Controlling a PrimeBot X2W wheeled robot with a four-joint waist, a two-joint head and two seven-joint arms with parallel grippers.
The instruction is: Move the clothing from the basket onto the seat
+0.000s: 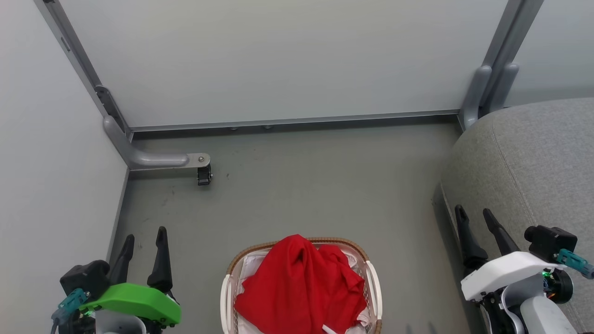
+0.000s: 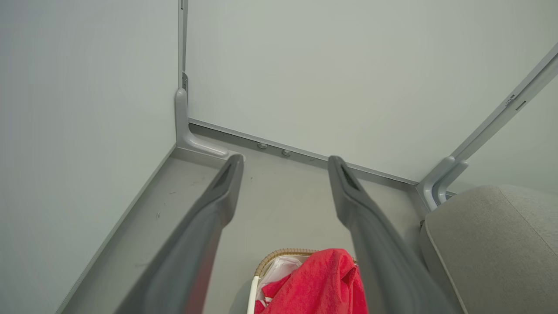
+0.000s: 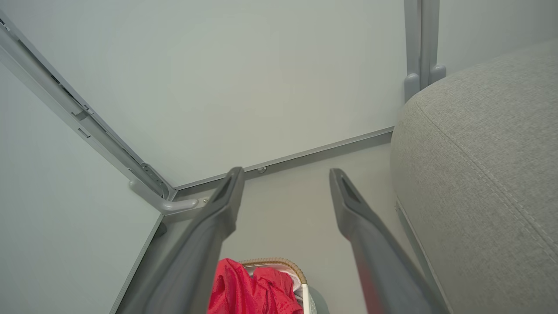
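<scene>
The red clothing (image 1: pixel 301 285) lies heaped in the white basket (image 1: pixel 226 290) with a brown woven rim, at the bottom middle of the head view, over a white liner. The grey seat (image 1: pixel 533 157) rises at the right. My left gripper (image 1: pixel 145 234) stands open at the lower left, well left of the basket, nothing between its fingers. At the lower right my right gripper (image 1: pixel 475 212) is open too, in front of the seat's side. The left wrist view shows the clothing (image 2: pixel 322 283), basket rim (image 2: pixel 279 254) and seat (image 2: pixel 492 244); the right wrist view shows the clothing (image 3: pixel 248 290) and seat (image 3: pixel 484 165).
Pale partition walls with grey metal frames close off the back and left. A grey frame foot with a small black caster (image 1: pixel 204 175) juts onto the grey floor (image 1: pixel 301 185) at the back left. Open floor lies between the basket and the back wall.
</scene>
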